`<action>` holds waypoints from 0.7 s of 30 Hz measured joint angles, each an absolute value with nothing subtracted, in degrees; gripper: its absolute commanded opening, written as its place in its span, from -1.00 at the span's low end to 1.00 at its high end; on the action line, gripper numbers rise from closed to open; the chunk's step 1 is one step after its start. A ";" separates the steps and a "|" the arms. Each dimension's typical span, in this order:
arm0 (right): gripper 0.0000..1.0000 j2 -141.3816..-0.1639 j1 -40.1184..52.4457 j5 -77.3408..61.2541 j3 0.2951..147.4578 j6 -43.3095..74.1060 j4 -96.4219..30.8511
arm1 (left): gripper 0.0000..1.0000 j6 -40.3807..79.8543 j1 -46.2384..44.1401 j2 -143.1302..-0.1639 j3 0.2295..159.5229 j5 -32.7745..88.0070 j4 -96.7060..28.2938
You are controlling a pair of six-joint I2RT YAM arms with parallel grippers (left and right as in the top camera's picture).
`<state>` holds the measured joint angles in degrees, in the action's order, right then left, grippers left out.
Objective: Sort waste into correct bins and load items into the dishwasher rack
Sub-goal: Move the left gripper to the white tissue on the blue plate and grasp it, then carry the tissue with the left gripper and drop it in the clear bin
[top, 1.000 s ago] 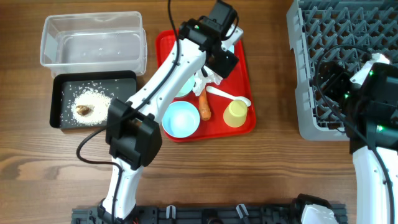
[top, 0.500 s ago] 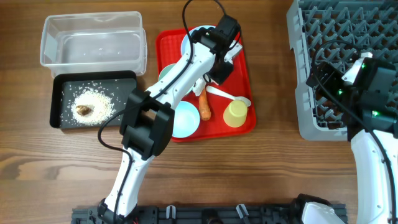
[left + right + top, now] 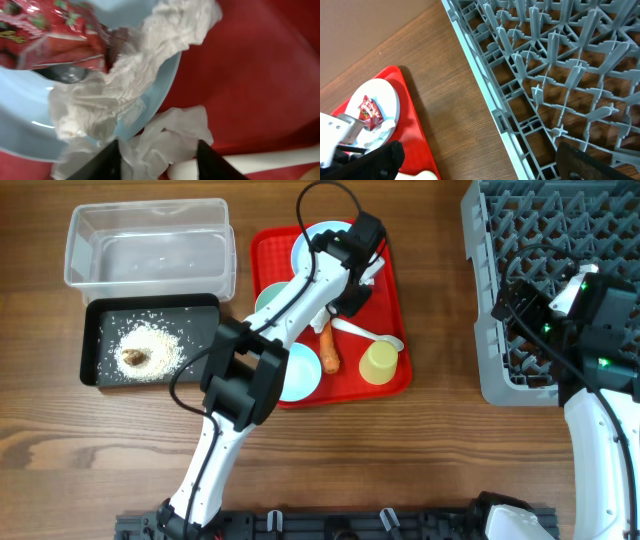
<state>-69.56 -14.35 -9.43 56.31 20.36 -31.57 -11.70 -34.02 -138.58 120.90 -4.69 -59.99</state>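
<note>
Half-open left jaws straddle the crumpled white tissue point(image 3: 167, 132) overhanging the pale blue round plate point(image 3: 22, 112), not yet pinching, I think; right jaws gape empty.

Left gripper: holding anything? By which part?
Cannot tell. The left gripper straddles the lower end of the crumpled white tissue, hanging off the pale blue plate; grip unconfirmed.

The red wrapper point(image 3: 50, 44) is blurred, cut off at top.

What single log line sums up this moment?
left gripper: astride tissue at plate edge, grip unclear | right gripper: open, empty, at rack edge | wrapper: on plate
</note>
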 measured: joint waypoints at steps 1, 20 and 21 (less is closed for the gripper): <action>0.99 -69.56 -14.35 -9.43 56.31 20.36 -31.57 | -0.36 -11.66 -34.02 -138.80 120.86 -4.73 -59.99; 0.99 -69.56 -14.35 -9.43 56.31 20.36 -31.48 | -0.92 -8.64 -34.00 -138.87 121.67 -5.76 -62.83; 0.99 -69.56 -14.35 -9.43 56.31 20.36 -31.48 | -0.92 -8.21 -34.00 -138.80 122.23 -5.76 -63.51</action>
<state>-69.56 -14.35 -9.43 56.31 20.36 -31.48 -8.21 -34.00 -138.80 122.23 -5.76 -63.51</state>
